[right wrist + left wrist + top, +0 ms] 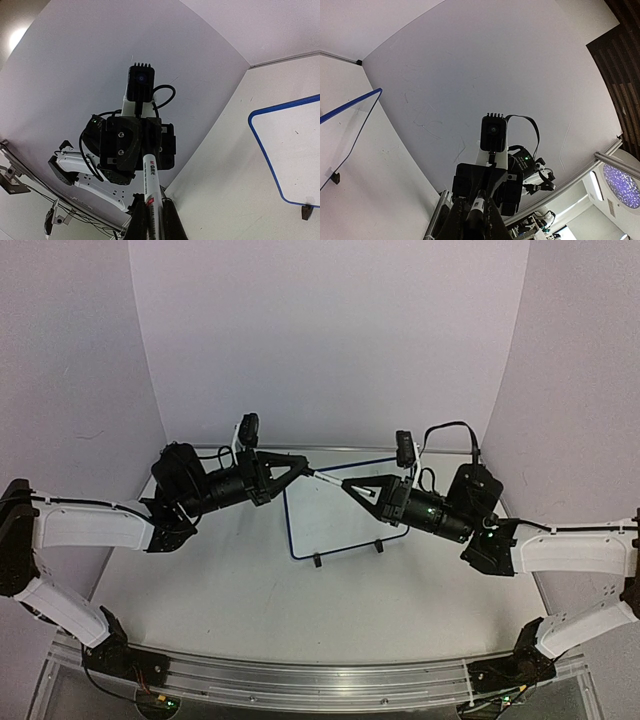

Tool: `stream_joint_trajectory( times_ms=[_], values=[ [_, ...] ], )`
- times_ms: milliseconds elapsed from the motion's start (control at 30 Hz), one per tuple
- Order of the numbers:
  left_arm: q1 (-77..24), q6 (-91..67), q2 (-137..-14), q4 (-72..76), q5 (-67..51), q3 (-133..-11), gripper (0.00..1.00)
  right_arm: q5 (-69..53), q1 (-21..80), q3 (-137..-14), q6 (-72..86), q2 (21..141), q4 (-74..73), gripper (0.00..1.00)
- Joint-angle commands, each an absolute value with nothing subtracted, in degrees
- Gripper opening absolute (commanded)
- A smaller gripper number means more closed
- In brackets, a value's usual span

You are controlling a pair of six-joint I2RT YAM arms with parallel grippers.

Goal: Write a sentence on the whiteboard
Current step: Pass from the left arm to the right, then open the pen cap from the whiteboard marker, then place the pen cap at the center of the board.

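The white table carries the whiteboard (blue-rimmed), propped on two black feet.

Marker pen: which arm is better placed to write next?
Probably right. The left gripper pinches only the dark end of the marker pen; the right gripper holds its white barrel, over the blank whiteboard.

Bright, soft, even light; faint shadows on the bench. Wrist views bend at their edges; a ceiling lamp glares.

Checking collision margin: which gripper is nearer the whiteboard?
Right. In the overhead view the right gripper hangs over the right half of the whiteboard; the left gripper sits at its far-left corner. Both grip the marker between them.
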State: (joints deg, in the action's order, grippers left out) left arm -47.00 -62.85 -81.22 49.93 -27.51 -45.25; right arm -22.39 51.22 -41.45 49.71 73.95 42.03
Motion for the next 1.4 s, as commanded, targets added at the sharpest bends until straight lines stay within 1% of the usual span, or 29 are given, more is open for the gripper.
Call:
stream_joint_trajectory(
  times_ms=[0, 233, 567, 800, 867, 933, 1033, 1067, 1200, 1367],
  values=[
    [-47.06, -59.93, -77.99, 47.59, -25.42, -46.05, 0.00, -21.56, 51.18, -40.64, 50.12, 73.76, 46.55, 0.00],
    [-44.95, -60.08, -74.60, 48.25, -24.30, -44.58, 0.00, -20.85, 49.94, -37.74, 51.92, 72.57, 49.16, 0.00],
    [-38.63, -61.43, -69.49, 46.24, -25.46, -43.00, 0.00, -19.94, 48.78, -33.81, 53.24, 70.33, 49.17, 0.00],
    [-36.56, -56.25, -64.25, 37.52, -25.47, -42.73, 0.00, -19.53, 48.40, -32.73, 51.79, 68.11, 47.84, 0.00],
    [-36.56, -52.27, -62.21, 31.18, -25.11, -41.98, 0.00, -20.42, 48.40, -34.82, 48.32, 66.95, 42.66, 0.00],
    [-36.56, -48.37, -59.82, 22.04, -22.79, -40.12, 0.00, -21.22, 48.57, -38.78, 42.57, 65.61, 32.14, 0.00],
    [-36.63, -43.97, -56.74, 8.08, -18.03, -35.51, 0.00, -19.17, 48.65, -44.06, 34.32, 62.93, 15.56, 0.00],
    [-36.64, -43.76, -56.09, 5.25, -16.76, -34.35, 0.00, -17.77, 48.72, -45.12, 32.27, 61.80, 13.02, 0.00],
    [-37.23, -45.15, -55.52, 4.04, -14.64, -28.21, 0.00, -12.76, 48.72, -46.62, 27.56, 58.56, 4.61, 0.00],
    [-38.85, -46.45, -62.16, 9.09, -13.75, -23.15, 0.00, -12.07, 48.69, -45.91, 26.99, 59.17, 3.27, 0.00]
  ],
)
